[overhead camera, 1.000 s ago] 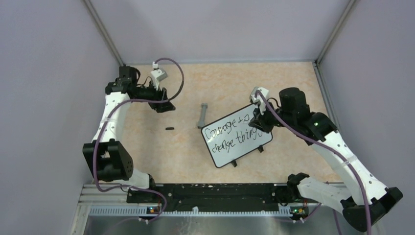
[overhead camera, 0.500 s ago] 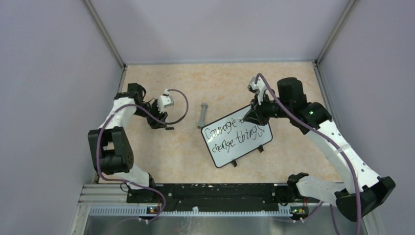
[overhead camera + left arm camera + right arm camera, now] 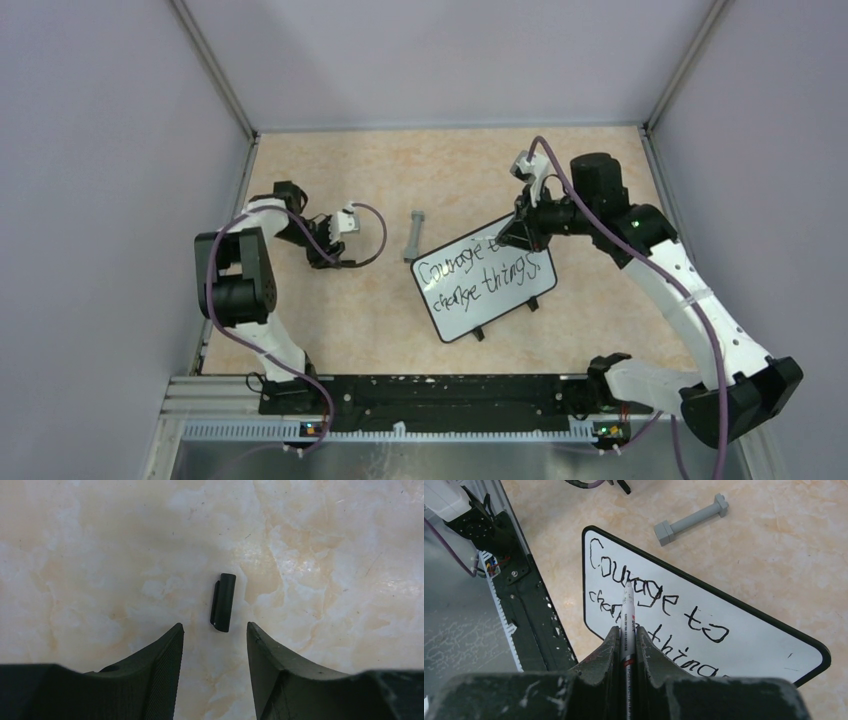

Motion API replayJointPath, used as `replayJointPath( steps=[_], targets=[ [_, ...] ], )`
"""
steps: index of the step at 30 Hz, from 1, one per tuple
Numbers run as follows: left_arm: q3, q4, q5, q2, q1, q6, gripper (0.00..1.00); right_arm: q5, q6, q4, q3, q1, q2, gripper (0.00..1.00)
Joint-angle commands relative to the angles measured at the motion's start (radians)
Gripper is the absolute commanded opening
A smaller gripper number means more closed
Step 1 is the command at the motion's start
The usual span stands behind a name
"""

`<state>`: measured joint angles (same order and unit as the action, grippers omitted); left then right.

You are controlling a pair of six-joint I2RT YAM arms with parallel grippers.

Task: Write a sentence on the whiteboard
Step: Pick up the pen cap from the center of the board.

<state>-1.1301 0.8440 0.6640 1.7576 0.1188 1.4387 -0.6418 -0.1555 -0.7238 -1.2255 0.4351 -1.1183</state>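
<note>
Whiteboard (image 3: 480, 312) flat on table (image 3: 380, 310), front-right, sentence (image 3: 482, 270) on it | prob stiff, light, slick – you'd grip its rim | R gripper (image 3: 627, 630) clamped on marker (image 3: 628, 605) | L gripper (image 3: 215, 630) half-open, empty, over cap (image 3: 223, 602).

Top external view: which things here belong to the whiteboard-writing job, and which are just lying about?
Job in hand: whiteboard; sentence written on it; marker, clamped in the right gripper; small black cap, likely the marker's, lying just ahead of the open left gripper.
Lying about: grey bolt-shaped bar, beside the whiteboard, not touching it.
</note>
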Motion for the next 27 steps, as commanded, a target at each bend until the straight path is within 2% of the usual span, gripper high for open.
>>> replayJointPath(
  steps=[1,8,16,21,24,27],
  targets=[
    [0.011,-0.031,0.022,0.045,0.004,0.057,0.53,-0.03,0.013,0.046,-0.049,-0.013,-0.012,0.0],
    [0.055,-0.055,0.008,0.056,-0.019,0.068,0.48,-0.029,0.005,0.048,-0.049,-0.015,-0.026,0.0],
    [0.035,-0.029,-0.022,0.098,-0.034,0.064,0.3,-0.013,-0.001,0.055,-0.048,-0.014,-0.03,0.0],
    [0.01,0.058,0.041,0.075,-0.037,0.043,0.13,0.003,0.0,0.066,-0.053,-0.015,-0.029,0.0],
    [-0.017,0.113,0.111,0.03,-0.036,-0.034,0.02,0.007,0.01,0.079,-0.065,-0.014,-0.038,0.0],
    [-0.041,0.127,0.212,-0.047,-0.037,-0.146,0.0,0.004,0.027,0.089,-0.095,-0.015,-0.055,0.0]
  ],
)
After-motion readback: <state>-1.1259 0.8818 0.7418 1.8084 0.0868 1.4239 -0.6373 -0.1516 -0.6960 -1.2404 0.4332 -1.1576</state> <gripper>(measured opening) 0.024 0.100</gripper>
